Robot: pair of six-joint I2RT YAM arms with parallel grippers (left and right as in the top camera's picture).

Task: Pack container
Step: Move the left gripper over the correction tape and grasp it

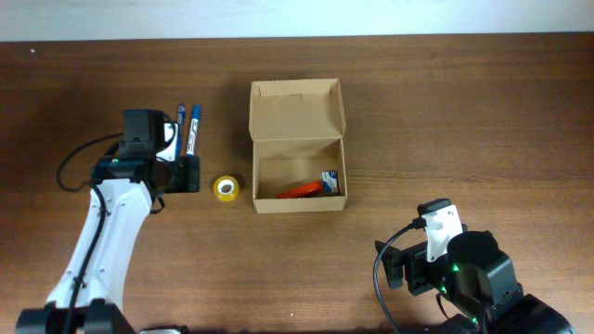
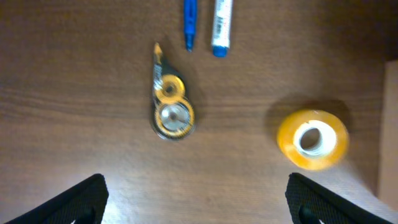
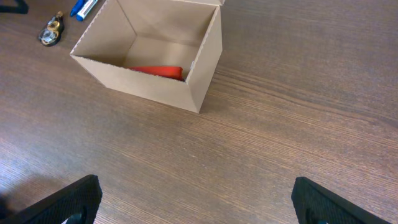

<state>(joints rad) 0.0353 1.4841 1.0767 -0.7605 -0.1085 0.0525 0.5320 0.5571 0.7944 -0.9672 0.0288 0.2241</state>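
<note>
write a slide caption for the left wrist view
Open left hand over a correction tape dispenser, a yellow tape roll, a blue pen and a marker.

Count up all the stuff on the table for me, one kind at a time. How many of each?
Box: 1
Blue pens: 2
Yellow tape roll: 1
Correction tape: 1
Red thing inside the box: 1
Small blue and white thing inside the box: 1
Total: 7

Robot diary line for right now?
left gripper open | right gripper open | container open, red item inside | tape roll outside
</note>
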